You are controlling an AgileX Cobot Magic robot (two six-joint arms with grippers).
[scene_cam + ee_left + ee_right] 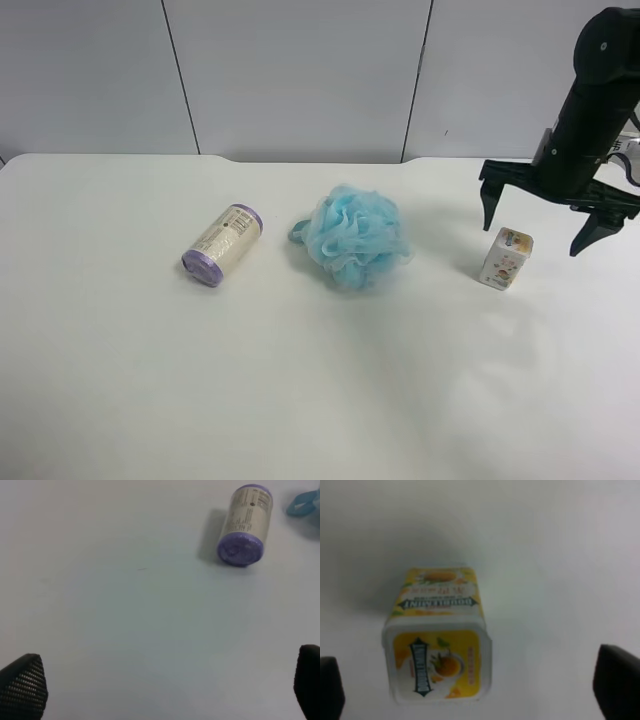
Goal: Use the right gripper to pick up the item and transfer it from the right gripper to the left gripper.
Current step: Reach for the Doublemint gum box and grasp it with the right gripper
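Standing on end at the right of the high view: the item (506, 258), on the white desk (300, 390). Your right claw (533, 238) hangs over it, prongs spread wide either side, touching nothing. Centre frame: blue mesh pouf (355, 238). Left of centre: cream roll (222, 245), on its side. Your left claw (166, 682): fingers wide apart, empty, above the desk.

— What colours does the small box (437, 640) show?
— White, with yellow faces, an orange fruit, green leaves and a dark lettered band. My right gripper (532, 238) is black.
— And the others?
— The roll (222, 245) is cream with purple ends and fine dark print; the mesh pouf (355, 238), pale blue; the table (300, 400), white.
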